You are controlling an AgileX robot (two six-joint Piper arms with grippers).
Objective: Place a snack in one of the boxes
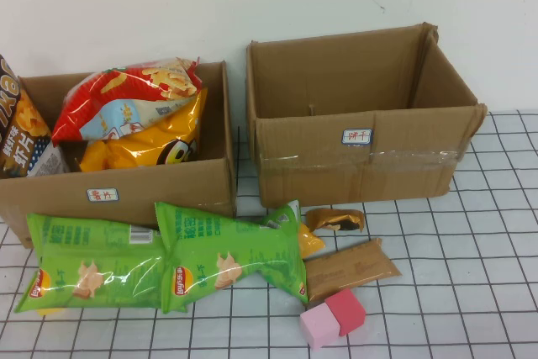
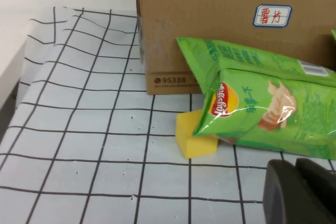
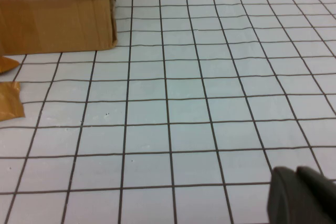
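Observation:
Two green chip bags [image 1: 92, 262] [image 1: 231, 254] lie in front of the left cardboard box [image 1: 126, 191], which holds several snack bags. The right box [image 1: 361, 157] looks empty. A small brown snack packet [image 1: 334, 219] and a flat brown packet [image 1: 351, 268] lie in front of the right box. Neither arm shows in the high view. My left gripper [image 2: 295, 166] is shut and empty, just short of a green bag [image 2: 262, 103] and the left box [image 2: 220, 30]. My right gripper [image 3: 296, 174] is shut and empty over bare table, right of the right box [image 3: 58, 19].
A pink block [image 1: 318, 327] and a red block [image 1: 346, 310] sit near the front edge. A yellow block [image 2: 194, 135] lies partly under the green bag. The gridded table [image 1: 471, 275] stretches to the right. A white wall stands behind the boxes.

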